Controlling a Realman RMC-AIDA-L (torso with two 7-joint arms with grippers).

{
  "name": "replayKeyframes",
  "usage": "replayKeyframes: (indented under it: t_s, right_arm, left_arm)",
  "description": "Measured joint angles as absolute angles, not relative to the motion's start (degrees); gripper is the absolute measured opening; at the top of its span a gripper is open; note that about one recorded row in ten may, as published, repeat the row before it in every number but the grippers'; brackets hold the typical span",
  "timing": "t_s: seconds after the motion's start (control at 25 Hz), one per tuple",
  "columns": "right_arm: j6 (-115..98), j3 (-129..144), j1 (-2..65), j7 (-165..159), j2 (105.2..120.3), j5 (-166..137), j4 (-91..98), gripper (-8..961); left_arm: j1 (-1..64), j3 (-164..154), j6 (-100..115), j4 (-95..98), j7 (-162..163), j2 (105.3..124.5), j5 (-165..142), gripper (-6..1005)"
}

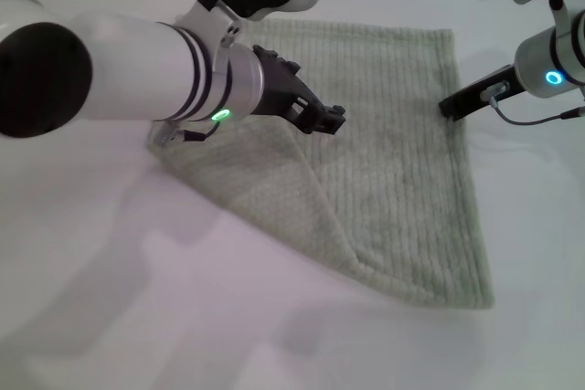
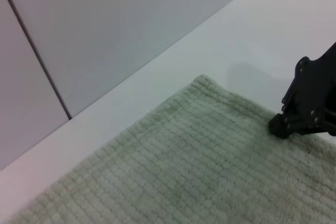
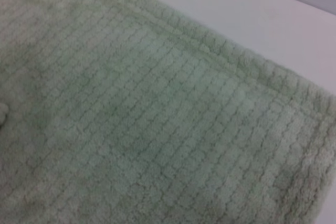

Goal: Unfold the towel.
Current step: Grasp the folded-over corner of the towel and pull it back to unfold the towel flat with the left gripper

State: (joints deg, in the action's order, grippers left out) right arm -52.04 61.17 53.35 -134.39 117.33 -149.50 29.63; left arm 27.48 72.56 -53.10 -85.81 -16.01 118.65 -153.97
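The pale sage-green towel [image 1: 393, 162] lies flat on the white table [image 1: 119, 317]. Its left part is folded over as a triangular flap [image 1: 260, 180]. My left gripper [image 1: 325, 120] hovers over the towel's middle, at the upper end of the flap's fold line. My right gripper [image 1: 450, 105] sits low at the towel's right edge, near the far right corner. It also shows in the left wrist view [image 2: 281, 125], its tip at the edge of the towel [image 2: 184, 171]. The right wrist view shows the ribbed towel [image 3: 157, 119] and its hem, close up, with white table and a bit of grey wall beyond.
A grey wall panel [image 2: 105, 35] rises behind the table's far edge, close to the towel's far corner. A thin cable [image 1: 535, 119] hangs by the right wrist. Bare table lies in front of the towel and to its left.
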Motion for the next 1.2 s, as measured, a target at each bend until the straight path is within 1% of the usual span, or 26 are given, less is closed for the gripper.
replayKeyframes:
  t_s: [0.12, 0.64, 0.76, 0.92, 1.2]
  right_arm:
    - [-52.09, 61.17, 53.35, -134.39, 117.33, -149.5, 29.72, 0]
    - [-52.22, 61.17, 53.44, -134.39, 117.27, -149.5, 29.88, 0]
    - [-52.39, 61.17, 53.5, -134.39, 117.26, -149.5, 29.89, 0]
    - [-52.66, 61.17, 53.52, -134.38, 117.24, -149.5, 29.89, 0]
    - [-52.74, 61.2, 53.49, -134.39, 117.2, -149.61, 29.89, 0]
  left_arm:
    - [28.78, 72.34, -53.14, -84.38, -14.88, 118.57, -154.62, 696]
    - [30.35, 69.43, -46.15, -77.33, -15.71, 118.61, -158.44, 691]
    - [32.11, 69.73, -45.95, -74.36, -15.77, 118.66, -157.79, 690]
    - [36.28, 69.83, -46.65, -68.36, -12.58, 118.66, -157.51, 688]
    - [37.11, 70.01, -46.78, -67.24, -11.46, 118.65, -157.8, 686]
